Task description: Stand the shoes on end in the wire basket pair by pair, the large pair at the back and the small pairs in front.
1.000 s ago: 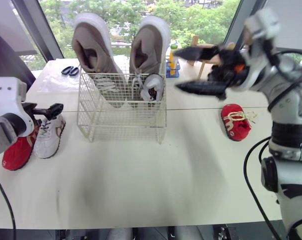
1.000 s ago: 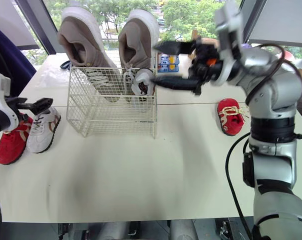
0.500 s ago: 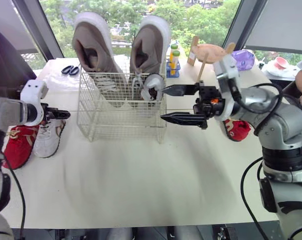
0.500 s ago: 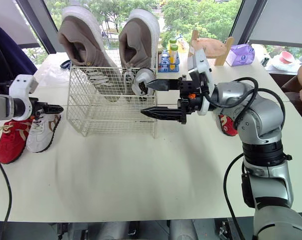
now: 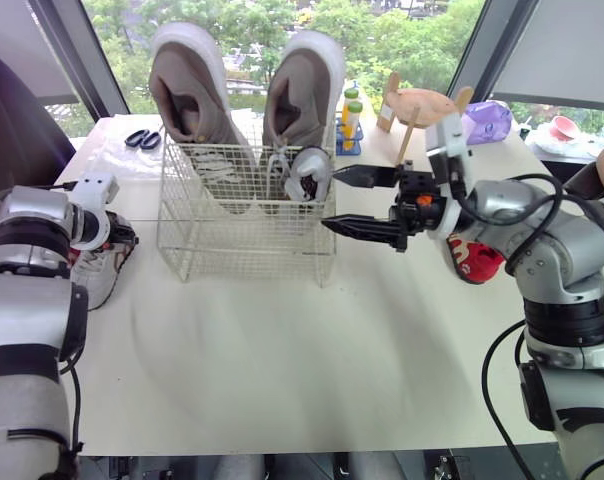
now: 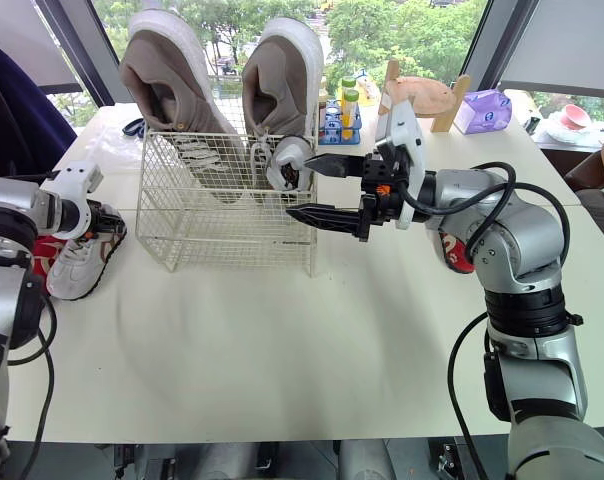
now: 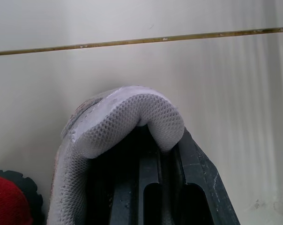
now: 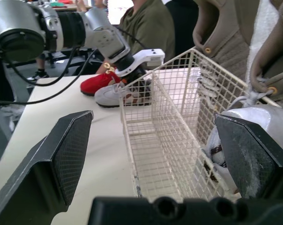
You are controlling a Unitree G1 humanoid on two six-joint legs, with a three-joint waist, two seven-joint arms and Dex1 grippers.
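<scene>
Step in hand, as judged: lifting the small white mesh sneaker (image 6: 77, 268), which lies on the white counter (image 5: 282, 380) at 9 o'clock of the white wire basket (image 5: 247, 225), just beside a small red shoe (image 8: 95, 81). The left end effector (image 6: 103, 216) sits at the sneaker's padded heel collar; it has clenched. Recommended: confirm a firm hold on the collar, raise it clear of the red shoe and the basket rim, then lower it toe-down in the front row beside the small grey-white sneaker (image 5: 307, 172) standing at 6 o'clock of the large taupe pair (image 5: 187, 90). The right end effector (image 5: 333, 199), released with jaws wide, waits at 3 o'clock of the basket, placed to steady that sneaker. Against half a second earlier, the left arm has folded in toward the white sneaker; the right has barely shifted.
</scene>
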